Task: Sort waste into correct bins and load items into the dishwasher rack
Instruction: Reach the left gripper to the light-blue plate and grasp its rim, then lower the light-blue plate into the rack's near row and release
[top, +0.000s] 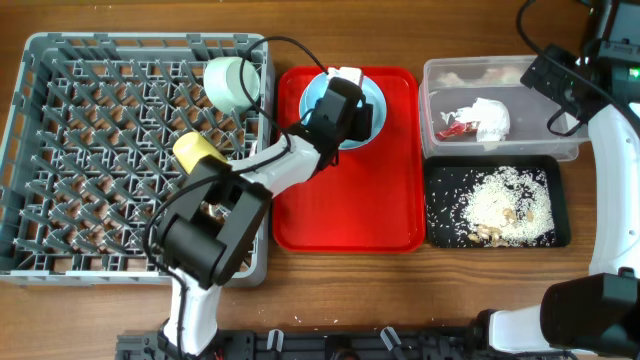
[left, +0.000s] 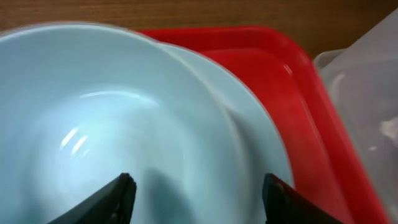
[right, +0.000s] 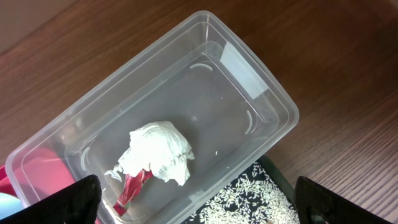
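My left gripper (top: 345, 105) (left: 198, 198) is open, low over a pale mint-green bowl (left: 106, 124) that sits on the pale blue plate (top: 312, 95) (left: 264, 134) on the red tray. Another mint bowl (top: 232, 82) and the yellow cup (top: 197, 150) lie in the grey dishwasher rack (top: 60, 150). The white napkin (top: 490, 118) (right: 158, 151) and red wrapper (top: 455, 129) (right: 129, 188) lie in the clear tub (top: 440, 75) (right: 249, 118). Rice scraps (top: 500, 200) (right: 249, 199) lie in the black tray (top: 440, 175). My right gripper (top: 565, 85) (right: 199, 202) is open and empty, high above the tub. The spoon and fork are out of view.
The flat red tray (top: 350, 200) (left: 311, 93) lies between the rack and the two bins. The left arm reaches across the rack's right edge. Bare wooden table (top: 400, 300) runs along the front.
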